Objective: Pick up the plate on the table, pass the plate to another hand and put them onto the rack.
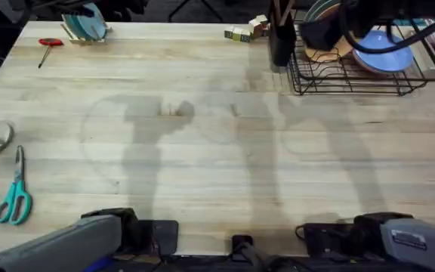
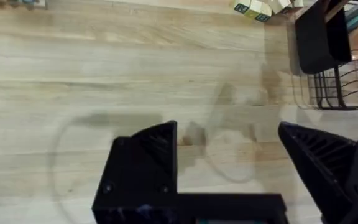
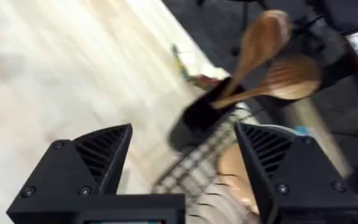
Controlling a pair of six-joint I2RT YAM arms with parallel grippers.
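Watching both black two-finger grippers gape wide and empty, left (image 2: 229, 168) over the pale plank table (image 1: 165, 151), right (image 3: 182, 168) above the black wire rack (image 1: 353, 79), I glimpse the glossy orange plate (image 3: 238, 171) slotted inside.

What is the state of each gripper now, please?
Left gripper: open, holding nothing, above the table.
Right gripper: open, holding nothing, near the rack.

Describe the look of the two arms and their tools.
Each arm ends in a black tool with two angular, wedge-shaped fingers, ribbed on the inner faces, joined by a black crossbar with small screws: left tool, right tool. In the overhead view the left arm and right arm have pale grey shells; the right one carries a label.
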